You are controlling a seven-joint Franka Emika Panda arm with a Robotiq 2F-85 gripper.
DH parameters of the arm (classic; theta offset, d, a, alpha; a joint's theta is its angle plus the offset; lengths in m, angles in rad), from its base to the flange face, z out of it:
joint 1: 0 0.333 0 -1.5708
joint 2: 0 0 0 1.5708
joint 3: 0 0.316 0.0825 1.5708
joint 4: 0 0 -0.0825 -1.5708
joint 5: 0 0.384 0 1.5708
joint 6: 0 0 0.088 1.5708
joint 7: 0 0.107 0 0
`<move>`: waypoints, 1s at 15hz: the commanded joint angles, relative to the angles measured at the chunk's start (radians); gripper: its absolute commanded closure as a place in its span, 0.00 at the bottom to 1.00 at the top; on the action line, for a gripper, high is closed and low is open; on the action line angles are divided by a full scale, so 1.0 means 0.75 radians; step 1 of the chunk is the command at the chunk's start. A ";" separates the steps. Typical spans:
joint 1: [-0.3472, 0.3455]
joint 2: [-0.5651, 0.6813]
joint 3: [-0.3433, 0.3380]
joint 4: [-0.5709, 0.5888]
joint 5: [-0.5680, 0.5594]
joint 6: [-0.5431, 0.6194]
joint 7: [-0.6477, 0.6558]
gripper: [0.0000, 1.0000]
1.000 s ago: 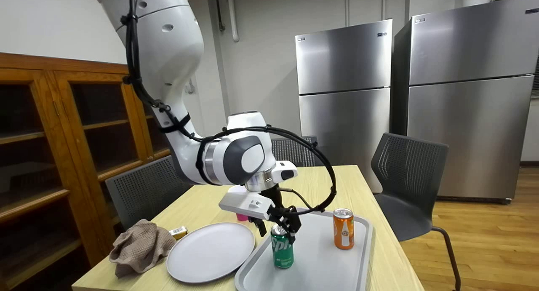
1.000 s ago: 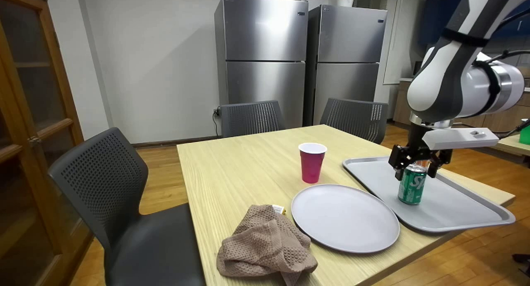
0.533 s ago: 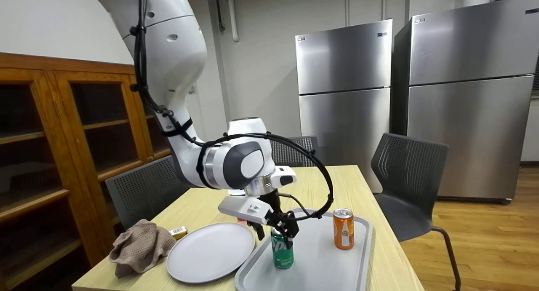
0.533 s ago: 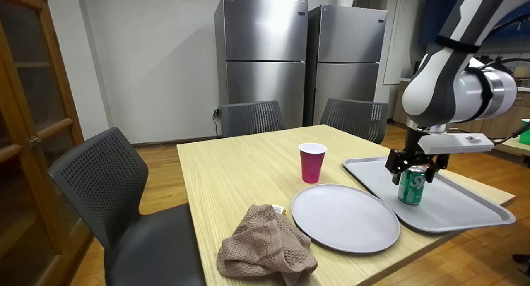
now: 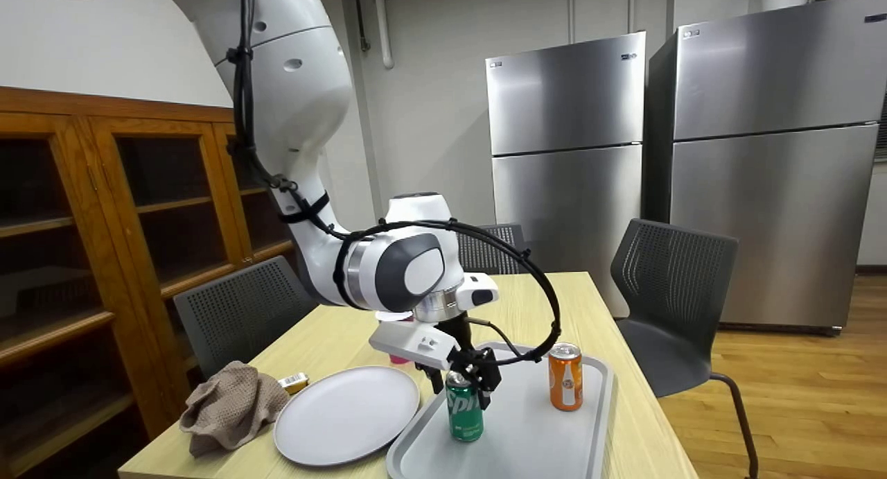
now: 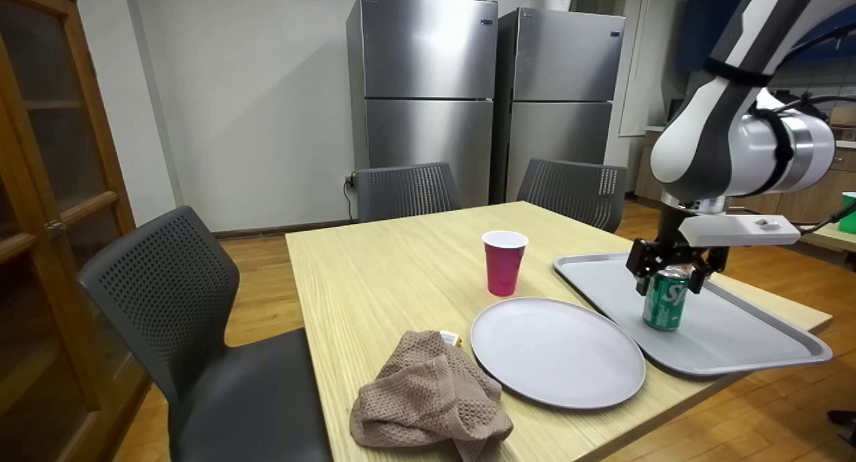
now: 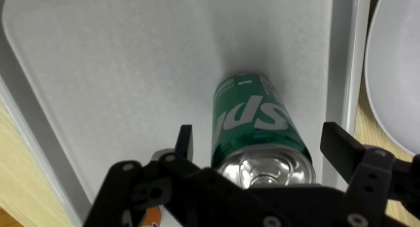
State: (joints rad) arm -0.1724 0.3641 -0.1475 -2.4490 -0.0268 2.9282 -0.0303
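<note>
Green, cylindrical and made of metal, a drinks can is stood upright on a grey rectangular tray with a raised rim, near the side beside which a flat, round, pale grey plate is laid. The can's upper end is framed by a black two-fingered hand, which is spread, with gaps seen on both sides in the wrist view.

By judgement, if full and sealed, the can would be found stiff and rather heavy for its bulk; if empty, it would be light and its thin wall easily dented. Which applies cannot be told. Some slipperiness is to be expected of the smooth printed metal, more so if damp. Hold is best taken on opposite sides of the straight wall, below the tapered shoulder, with even pressure.

White lettering, of which "Sp" is plainly read, is printed large on the glossy green wall, and light is thrown back in bright patches by the silver-coloured top, partly hidden by the hand in the wrist view. On the same tray, apart from it, an orange cylindrical metal can is placed. The tray is carried by a pale wood-grained desk.
</note>
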 commanded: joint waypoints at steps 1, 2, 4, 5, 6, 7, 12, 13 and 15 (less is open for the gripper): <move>-0.069 -0.001 0.065 0.029 0.049 -0.043 -0.083 0.00; -0.076 -0.002 0.071 0.030 0.052 -0.043 -0.092 0.00; -0.085 -0.004 0.075 0.030 0.051 -0.041 -0.107 0.00; -0.098 -0.007 0.086 0.029 0.060 -0.041 -0.123 0.00; -0.040 0.002 0.035 0.009 0.026 -0.003 -0.056 0.00; -0.046 0.002 0.039 0.010 0.027 -0.003 -0.063 0.00; -0.051 0.002 0.041 0.011 0.029 -0.003 -0.072 0.00; -0.051 0.002 0.042 0.011 0.029 -0.003 -0.072 0.00; -0.051 0.002 0.042 0.012 0.030 -0.003 -0.072 0.00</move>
State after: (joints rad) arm -0.2179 0.3665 -0.1111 -2.4403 -0.0092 2.9282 -0.0829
